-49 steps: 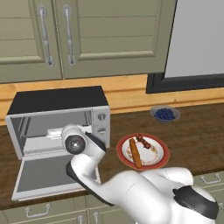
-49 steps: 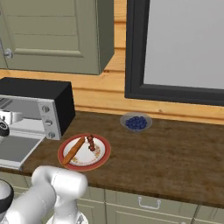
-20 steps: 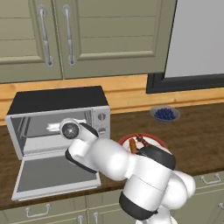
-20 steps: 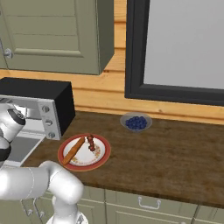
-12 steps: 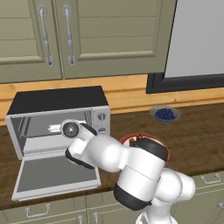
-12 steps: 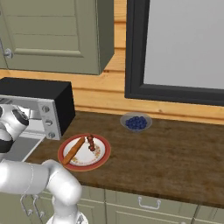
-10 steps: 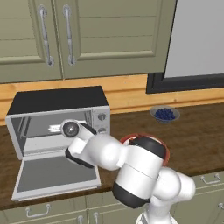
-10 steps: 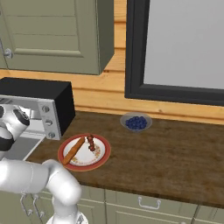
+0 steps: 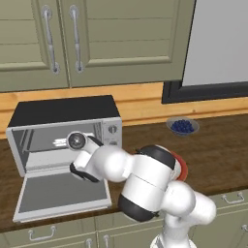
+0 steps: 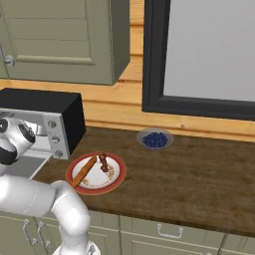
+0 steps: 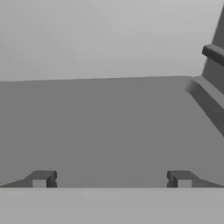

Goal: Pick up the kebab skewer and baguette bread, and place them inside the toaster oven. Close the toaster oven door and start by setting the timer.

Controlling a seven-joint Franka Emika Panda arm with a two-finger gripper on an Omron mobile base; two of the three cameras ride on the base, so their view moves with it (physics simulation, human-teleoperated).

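The baguette bread (image 10: 83, 171) and the kebab skewer (image 10: 103, 162) lie side by side on a red-rimmed plate (image 10: 115, 180) on the counter, right of the toaster oven (image 9: 63, 112). The toaster oven door (image 9: 60, 193) hangs open and flat. My hand (image 9: 77, 141) sits at the oven mouth, far from the plate. In the hand view my gripper (image 11: 110, 180) looks along the bare grey oven floor (image 11: 105, 127) toward the back wall. Its fingertips (image 11: 41, 179) stand wide apart, open, with nothing between them.
A small bowl of blue berries (image 10: 155, 139) stands behind the plate near the wall. The oven's knob panel (image 10: 52, 128) is on the side nearer the plate. My bulky arm (image 9: 145, 179) covers most of the plate (image 9: 182, 168) in the left base view. Cabinets hang above the oven.
My arm's elbow has swung left and up over the plate, hiding it in the left base view. The hand stays at the oven mouth, fingers still wide apart.
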